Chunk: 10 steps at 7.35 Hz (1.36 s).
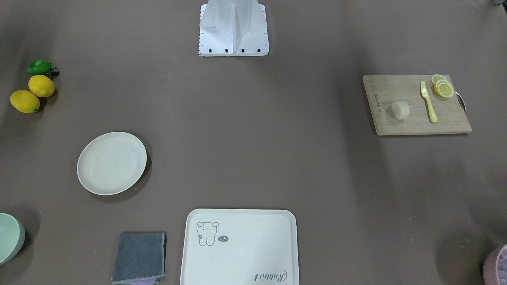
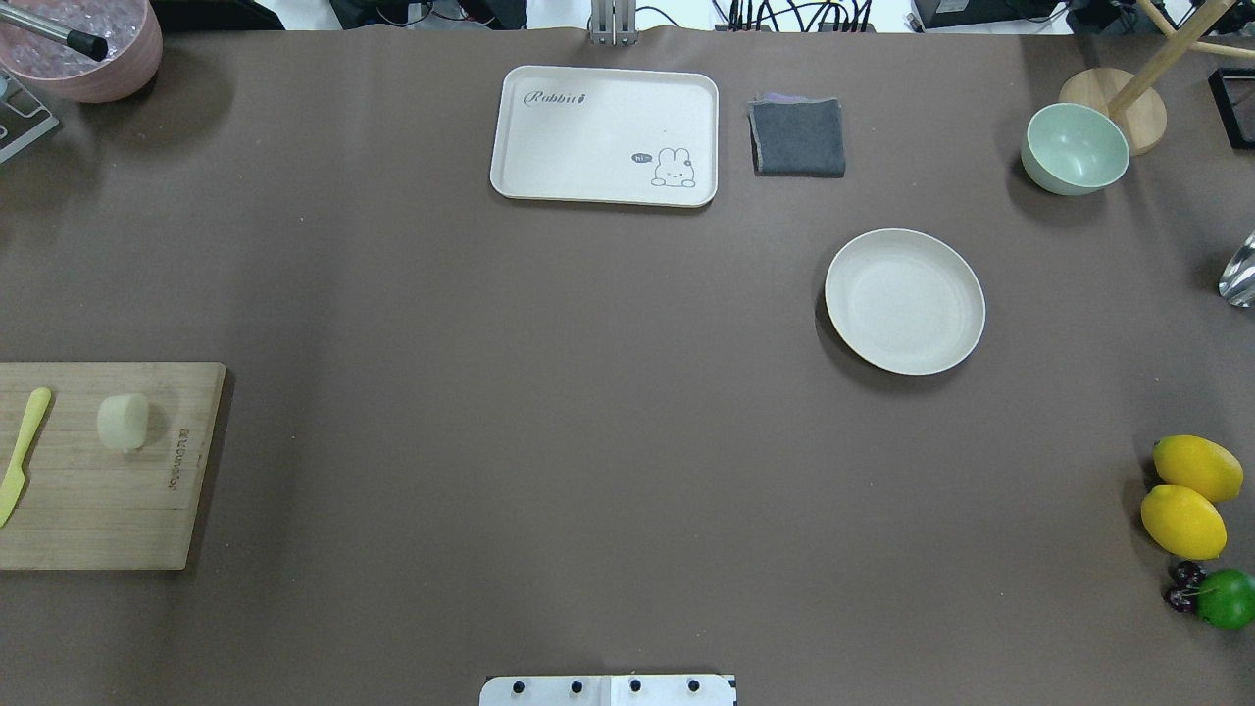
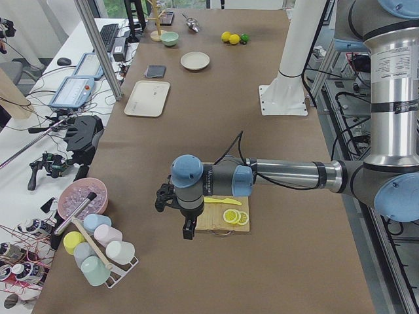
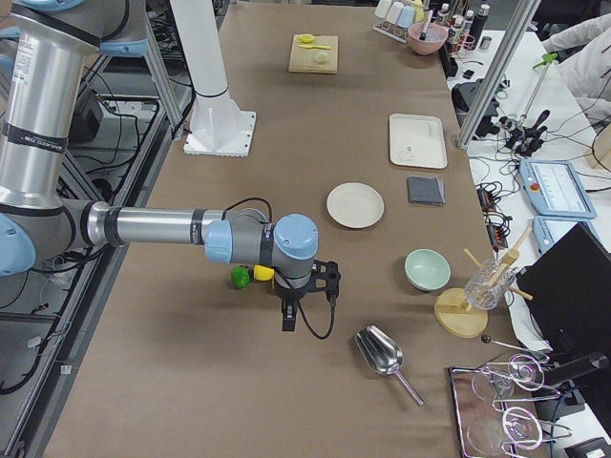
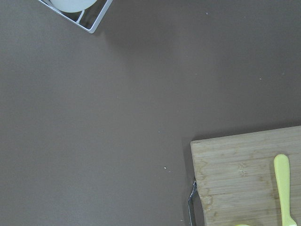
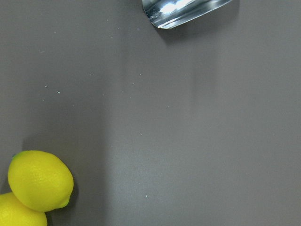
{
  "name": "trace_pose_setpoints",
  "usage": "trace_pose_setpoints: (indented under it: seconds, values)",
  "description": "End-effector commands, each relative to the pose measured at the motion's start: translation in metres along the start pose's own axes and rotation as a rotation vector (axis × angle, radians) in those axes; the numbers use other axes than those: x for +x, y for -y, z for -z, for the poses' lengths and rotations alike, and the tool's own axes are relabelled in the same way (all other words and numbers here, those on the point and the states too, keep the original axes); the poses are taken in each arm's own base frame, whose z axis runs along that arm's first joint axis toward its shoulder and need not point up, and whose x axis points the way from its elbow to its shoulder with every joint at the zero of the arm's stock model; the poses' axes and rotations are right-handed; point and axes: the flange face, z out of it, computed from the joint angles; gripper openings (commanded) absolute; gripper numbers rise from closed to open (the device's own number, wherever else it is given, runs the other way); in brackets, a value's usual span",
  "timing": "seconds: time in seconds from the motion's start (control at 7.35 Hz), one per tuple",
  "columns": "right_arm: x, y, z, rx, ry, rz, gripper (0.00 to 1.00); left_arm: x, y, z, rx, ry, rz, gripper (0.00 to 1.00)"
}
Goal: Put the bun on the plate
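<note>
The bun (image 1: 400,109) (image 2: 123,421) is a small pale lump lying on a wooden cutting board (image 1: 416,122) (image 2: 108,500), beside a yellow plastic knife (image 1: 428,102) and lemon slices (image 1: 443,87). The round cream plate (image 1: 111,163) (image 2: 904,301) sits bare on the far side of the table. My left gripper (image 3: 188,226) hangs above the table beside the board's outer end; I cannot tell if it is open or shut. My right gripper (image 4: 289,310) hovers near the whole lemons (image 4: 263,274), state likewise unclear. Neither gripper shows in the overhead or front views.
A rabbit-printed tray (image 2: 605,135) and grey cloth (image 2: 798,137) lie at the far edge, with a pale green bowl (image 2: 1075,149) to the right. Lemons (image 2: 1183,495) and a lime (image 2: 1226,598) sit near the right end. A cup rack (image 3: 98,252) and pink bowl (image 3: 82,199) stand at the left end, a metal scoop (image 4: 382,355) at the right.
</note>
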Motion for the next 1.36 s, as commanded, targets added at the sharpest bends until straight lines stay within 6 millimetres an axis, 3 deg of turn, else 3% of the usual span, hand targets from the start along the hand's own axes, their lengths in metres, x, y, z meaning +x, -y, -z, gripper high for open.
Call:
trace_pose_setpoints:
  seconds: [0.0, 0.41, 0.68, 0.82, 1.09, 1.22]
  values:
    - [0.001, -0.002, 0.000, -0.001, 0.001, -0.003, 1.00, 0.006, -0.001, 0.007, 0.012, 0.002, -0.010, 0.98]
    - [-0.003, 0.004, 0.004, 0.012, 0.009, -0.003, 1.00, 0.017, 0.008, 0.020, 0.042, 0.007, -0.038, 0.98]
    - [-0.003, 0.012, 0.024, 0.089, -0.005, 0.030, 1.00, 0.038, 0.035, 0.047, 0.098, 0.013, -0.076, 0.98]
    - [0.004, 0.009, 0.025, 0.155, -0.011, 0.062, 1.00, 0.051, 0.062, 0.066, 0.132, 0.019, -0.107, 0.98]
    - [0.002, 0.018, 0.051, 0.304, -0.067, 0.141, 1.00, 0.070, 0.090, 0.089, 0.193, 0.021, -0.166, 0.98]
    - [-0.003, 0.022, 0.056, 0.320, -0.058, 0.149, 1.00, 0.089, 0.130, 0.116, 0.259, 0.025, -0.190, 0.98]
